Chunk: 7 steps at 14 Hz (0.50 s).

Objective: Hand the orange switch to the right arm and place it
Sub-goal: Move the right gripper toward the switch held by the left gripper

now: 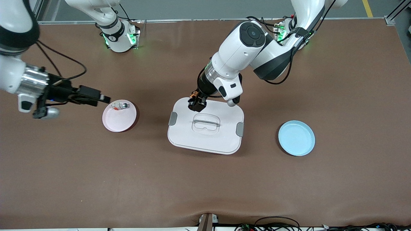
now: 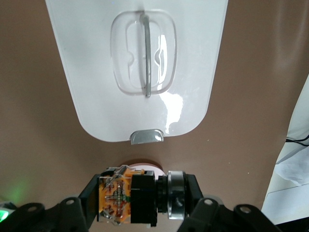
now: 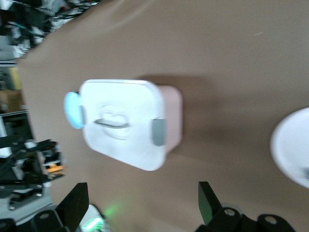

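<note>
A blue plate (image 1: pixel 296 138) was seen on the brown bench (image 1: pixel 205 179), nearest to the front camera, toward the left arm's end. Slightly farther, at the middle of the bench, a white box (image 1: pixel 205 128) with a lid and grey clips (image 1: pixel 240 129) was placed; its clear handle (image 2: pixel 145 53) was visible in the left wrist view. A pink plate (image 1: pixel 119 116) was found toward the right arm's end of the bench, and a whitish small part (image 1: pixel 119 106) was lying in it.

The left gripper (image 1: pixel 196 103) was held over the edge of the box lid that is farthest from the front camera. It was clenched on the orange switch (image 2: pixel 140 197), which was kept up in the air between the two fingers (image 2: pixel 192 189), with its orange-tan body at one finger and its round metal-ringed end at the other.

The right gripper (image 1: pixel 104 98) was held high above the bench. Its fingers (image 3: pixel 208 200) were spread wide in the right wrist view, with nothing between them.
</note>
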{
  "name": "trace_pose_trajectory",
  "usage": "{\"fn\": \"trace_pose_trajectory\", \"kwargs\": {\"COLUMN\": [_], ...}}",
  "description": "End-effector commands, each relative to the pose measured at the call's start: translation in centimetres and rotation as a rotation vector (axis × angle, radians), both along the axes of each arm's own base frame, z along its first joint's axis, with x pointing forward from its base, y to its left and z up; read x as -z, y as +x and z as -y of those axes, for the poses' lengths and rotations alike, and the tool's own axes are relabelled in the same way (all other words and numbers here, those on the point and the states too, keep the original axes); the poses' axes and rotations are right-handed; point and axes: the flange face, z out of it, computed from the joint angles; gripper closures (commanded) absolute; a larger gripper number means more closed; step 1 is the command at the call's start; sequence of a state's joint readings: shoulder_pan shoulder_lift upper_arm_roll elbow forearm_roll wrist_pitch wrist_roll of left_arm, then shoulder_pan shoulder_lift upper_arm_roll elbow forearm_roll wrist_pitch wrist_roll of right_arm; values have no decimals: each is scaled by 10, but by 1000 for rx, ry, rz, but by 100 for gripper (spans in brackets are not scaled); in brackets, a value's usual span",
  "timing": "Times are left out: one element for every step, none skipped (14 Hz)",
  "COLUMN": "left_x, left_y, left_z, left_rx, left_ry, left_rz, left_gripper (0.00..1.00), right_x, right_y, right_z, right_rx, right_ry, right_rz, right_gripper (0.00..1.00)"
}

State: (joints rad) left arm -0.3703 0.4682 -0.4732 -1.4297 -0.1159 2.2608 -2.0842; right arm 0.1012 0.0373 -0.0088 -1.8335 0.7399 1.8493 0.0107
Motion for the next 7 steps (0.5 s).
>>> {"fn": "trace_pose_trajectory", "kwargs": {"left_x": [-9, -10, -11, -10, -10, -10, -11], "left_y": [-5, -9, -17, -19, -19, -22, -25], "left_z": [12, 16, 24, 26, 26, 29, 32], "left_rx": [-31, -31, -23, -20, -22, -24, -22], "left_ry": [-30, -36, -44, -44, -50, -56, -57], "left_rz": [-47, -55, -63, -78, -87, -98, -100], "left_gripper": [100, 100, 100, 100, 100, 100, 100], "right_x": [5, 9, 14, 19, 22, 26, 29], "right_y": [-28, -36, -42, -48, -55, -63, -66], "right_z": [-29, -47, -64, -84, -107, -125, -136], "right_rx": [68, 64, 64, 90, 103, 113, 112], "right_ry": [112, 119, 120, 151, 189, 210, 225], "right_rz": [29, 57, 104, 136, 169, 199, 219], "right_gripper": [0, 0, 0, 0, 0, 0, 0]}}
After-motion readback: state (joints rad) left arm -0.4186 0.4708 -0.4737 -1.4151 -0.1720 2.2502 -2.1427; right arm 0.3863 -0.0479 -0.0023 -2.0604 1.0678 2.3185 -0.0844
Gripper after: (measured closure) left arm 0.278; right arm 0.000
